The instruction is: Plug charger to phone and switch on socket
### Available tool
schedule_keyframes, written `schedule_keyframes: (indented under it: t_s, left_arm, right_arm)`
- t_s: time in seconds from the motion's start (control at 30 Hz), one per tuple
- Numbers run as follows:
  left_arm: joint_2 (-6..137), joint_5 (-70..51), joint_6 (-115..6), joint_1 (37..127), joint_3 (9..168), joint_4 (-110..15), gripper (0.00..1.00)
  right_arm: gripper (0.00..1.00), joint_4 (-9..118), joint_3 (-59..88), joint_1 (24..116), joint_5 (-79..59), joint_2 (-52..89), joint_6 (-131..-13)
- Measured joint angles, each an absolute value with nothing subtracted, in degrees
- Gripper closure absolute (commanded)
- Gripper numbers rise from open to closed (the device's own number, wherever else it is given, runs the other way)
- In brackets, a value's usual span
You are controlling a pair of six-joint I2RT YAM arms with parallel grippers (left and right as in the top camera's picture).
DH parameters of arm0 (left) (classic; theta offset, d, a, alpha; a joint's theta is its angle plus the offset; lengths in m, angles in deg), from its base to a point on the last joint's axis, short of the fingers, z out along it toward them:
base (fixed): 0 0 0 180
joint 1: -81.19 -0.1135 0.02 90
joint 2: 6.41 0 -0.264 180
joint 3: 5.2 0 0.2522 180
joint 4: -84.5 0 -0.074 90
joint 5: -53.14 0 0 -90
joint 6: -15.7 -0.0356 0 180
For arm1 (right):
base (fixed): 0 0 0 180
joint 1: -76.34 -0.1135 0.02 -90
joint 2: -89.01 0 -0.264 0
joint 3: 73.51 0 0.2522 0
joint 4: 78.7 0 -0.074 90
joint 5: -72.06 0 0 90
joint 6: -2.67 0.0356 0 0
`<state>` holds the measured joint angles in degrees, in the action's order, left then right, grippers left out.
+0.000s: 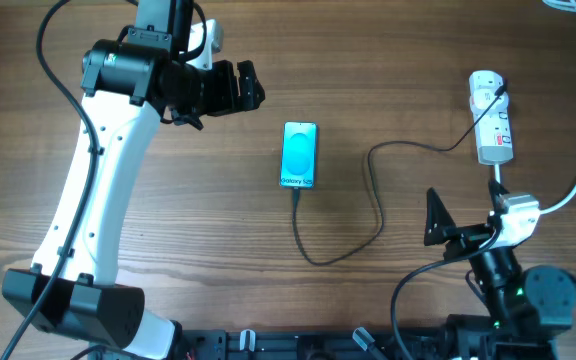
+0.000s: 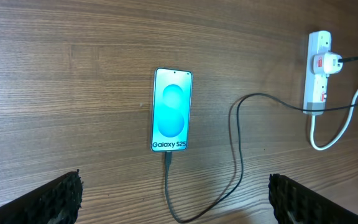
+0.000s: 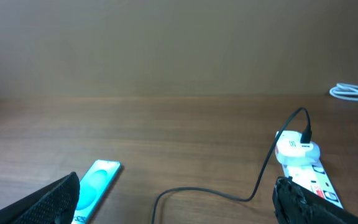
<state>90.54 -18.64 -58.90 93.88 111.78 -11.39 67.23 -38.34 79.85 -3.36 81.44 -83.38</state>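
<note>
Cyan-turquoise across the whole screen of the phone, with a darker rounded blob in the middle and a white band reading "Galaxy S25" at the near short edge. Slim and rectangular, rounded at the corners, with a thin dark rim. Lying flat and face up on the brown wood-grain table, about mid-table, long side running away from the arms' bases.

Met at that near short edge by the tiny black tip of the charger. Thin and black all along: looping toward the front of the table, bending back up just right of the phone, then running rightward to the socket. Ending there in a small white adapter seated in the strip.

White, elongated and round-ended, that strip; well to the right of the phone, with small red and black markings and a white cord curling off its near end. Cannot tell whether switched on.

Up and left of the phone, well apart from it and raised above the table, the left gripper, fingers spread wide, grasping nothing. Toward the front right, on the near side of the socket, the right gripper, likewise spread wide and empty, touching neither cable nor strip.
</note>
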Motion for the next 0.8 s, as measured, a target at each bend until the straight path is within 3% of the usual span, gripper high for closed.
schedule_keyframes:
  t_s: [0.2,0.57,0.8]
  left_arm:
    - [90.5,-18.6,-58.9,93.9,111.8,-11.4,0.00]
    - [90.5,-18.6,-58.9,93.9,111.8,-11.4,0.00]
    - [90.5,-18.6,-58.9,93.9,111.8,-11.4,0.00]
  right_arm:
    - [0.00,79.5,-49.2,79.0,-3.4,87.1,-82.2]
    - [0.00,91.1,-58.1,77.9,-4.1,87.9,-82.2]
    - [0.00,88.3,-59.3,77.9,-6.8,88.0,-82.0]
